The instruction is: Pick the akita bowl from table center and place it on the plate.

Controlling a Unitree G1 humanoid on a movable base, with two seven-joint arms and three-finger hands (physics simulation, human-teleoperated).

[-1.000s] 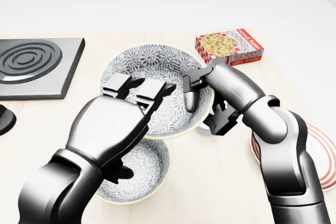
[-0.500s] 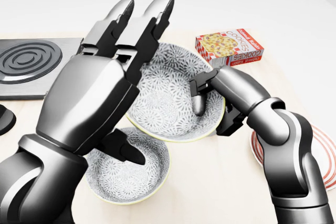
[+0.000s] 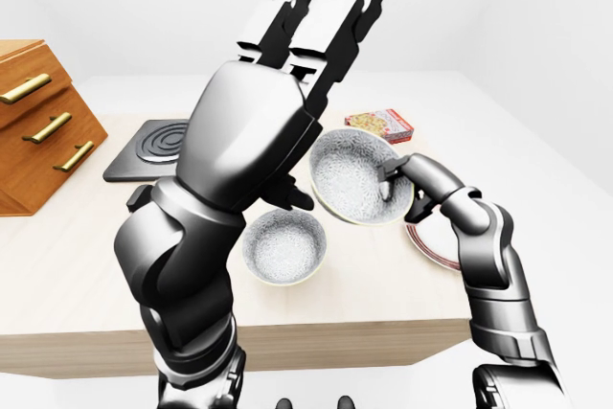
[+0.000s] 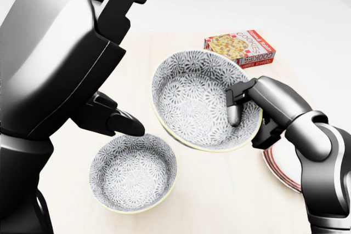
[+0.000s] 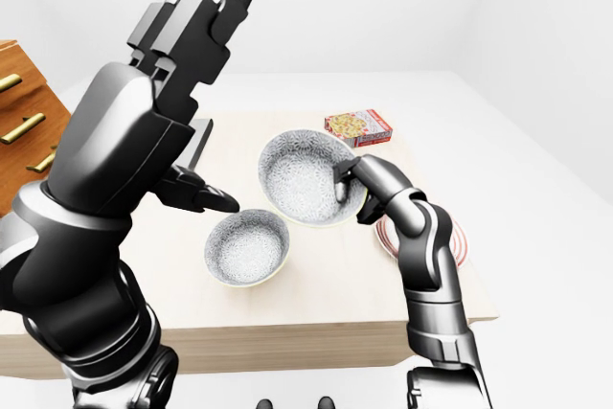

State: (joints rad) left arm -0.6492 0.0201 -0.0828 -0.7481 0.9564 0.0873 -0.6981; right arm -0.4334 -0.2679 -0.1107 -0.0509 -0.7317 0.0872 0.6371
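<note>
The akita bowl point(image 4: 197, 100), large and white with a grey flower pattern, hangs tilted above the table. My right hand point(image 4: 249, 121) is shut on its right rim, with one finger inside and the others under it. In the head view the red-ringed plate point(image 4: 282, 171) lies on the table at lower right, partly hidden by my right forearm. The bowl's right rim hangs by the plate's left edge. My left hand point(image 3: 318, 74) is raised high and open, fingers straight up and thumb pointing right, clear of the bowl.
A second bowl point(image 4: 133, 173) of the same pattern sits on the table at lower left. A cookies box point(image 4: 239, 47) lies beyond the held bowl. A black stove plate point(image 3: 158, 146) and a wooden drawer cabinet point(image 3: 38, 122) stand at left. My left arm blocks much of the head view.
My left hand has let go of the bowl and risen up toward the camera. The right hand has carried the bowl to the right, toward the plate.
</note>
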